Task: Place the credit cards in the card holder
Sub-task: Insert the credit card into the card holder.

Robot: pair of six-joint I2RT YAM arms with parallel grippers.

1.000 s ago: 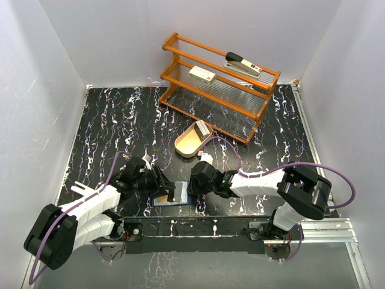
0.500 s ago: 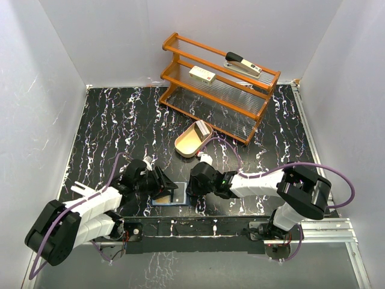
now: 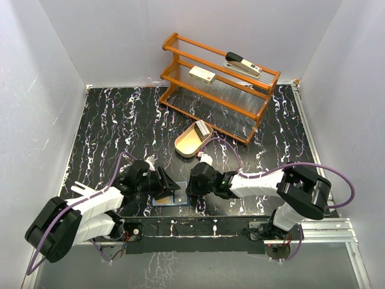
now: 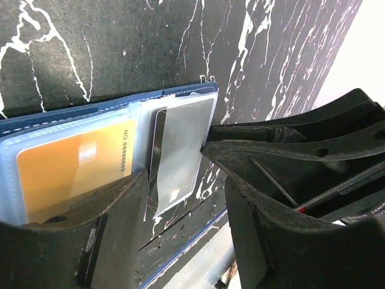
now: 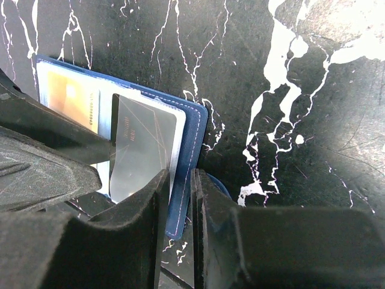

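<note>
Since a second ago my left fingers [image 3: 161, 186] have crept closer to the right fingers [image 3: 190, 184], out over the open card holder [image 5: 192, 138]; the right arm has not budged. The holder lies flat on the counter [image 3: 108, 132] between the two sets of fingers. The right fingers are clenched on its blue edge, which runs into the narrow slit between them. The left fingers stand about half apart, astride a pale card [image 4: 180, 144] lying on the half of the holder nearer the right fingers. One tip rests against the card's long edge, but I cannot tell whether they truly pinch it. Outside the other left finger, a gold card [image 4: 66, 174] sits under a clear pocket.

Well beyond both sets of fingers is a tan oval tray [image 3: 187, 144] with another pale card [image 3: 203, 127] propped at its far end. Farther still, an orange rack [image 3: 216, 90] carries a cream box [image 3: 202, 74] with a red label and a black-and-white hand tool [image 3: 243, 64].

What crowds the holder is the fingers themselves: from overhead they cover most of it. In the left wrist view they cut off the near end of the gold card. The pale card's far end seems to meet a pocket rim; whether it has gone under is hard to make out.
</note>
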